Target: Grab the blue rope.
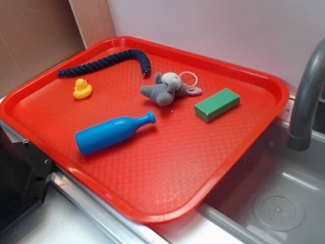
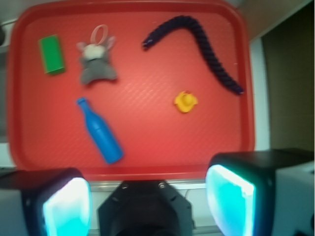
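Observation:
The blue rope (image 1: 104, 62) is a dark navy twisted cord lying curved along the far left part of the red tray (image 1: 152, 216). In the wrist view the blue rope (image 2: 210, 55) arcs across the upper right of the tray (image 2: 147, 172). My gripper (image 2: 147, 196) hangs high above the tray's near edge, well away from the rope. It is open, its cyan pads (image 2: 66, 206) wide apart with nothing between them. The exterior view does not show the gripper.
On the tray lie a bright blue bottle (image 1: 111, 133), a yellow duck (image 1: 82, 89), a grey plush animal (image 1: 165, 89) and a green block (image 1: 217, 104). A grey faucet (image 1: 304, 96) and sink basin (image 1: 274, 203) stand to the right. A black body (image 1: 20, 173) is at lower left.

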Robot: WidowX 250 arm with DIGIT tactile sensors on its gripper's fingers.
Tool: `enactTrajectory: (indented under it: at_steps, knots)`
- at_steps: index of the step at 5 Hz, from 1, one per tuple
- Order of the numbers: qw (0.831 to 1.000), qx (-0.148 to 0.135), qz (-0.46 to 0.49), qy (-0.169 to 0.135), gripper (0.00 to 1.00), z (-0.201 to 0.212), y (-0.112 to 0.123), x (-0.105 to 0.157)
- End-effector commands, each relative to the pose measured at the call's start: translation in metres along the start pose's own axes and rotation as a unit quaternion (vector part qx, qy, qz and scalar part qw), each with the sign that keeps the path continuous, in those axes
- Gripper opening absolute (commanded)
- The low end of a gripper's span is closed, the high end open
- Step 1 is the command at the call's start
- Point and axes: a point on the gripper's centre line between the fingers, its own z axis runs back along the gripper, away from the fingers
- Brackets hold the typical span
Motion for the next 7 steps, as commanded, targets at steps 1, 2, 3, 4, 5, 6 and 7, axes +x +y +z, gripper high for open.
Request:
enactTrajectory:
  at_steps: [1,2,3,4,5,6,7]
  knots:
    - [0.997,0.022,-0.057,-0.056,1.00,0.004,-0.008,0.027]
    - [0.995,0.041,-0.043,-0.083,1.00,0.007,0.003,0.077]
    - [0.993,0.060,-0.028,-0.102,1.00,0.005,0.023,0.127]
    - [0.989,0.084,-0.081,-0.089,1.00,-0.023,0.035,0.144]
    - [0.984,0.123,-0.117,-0.051,1.00,-0.073,0.054,0.138]
    - [0.979,0.136,-0.154,-0.003,1.00,-0.120,0.078,0.124]
    - [0.978,0.147,-0.144,0.039,1.00,-0.149,0.109,0.115]
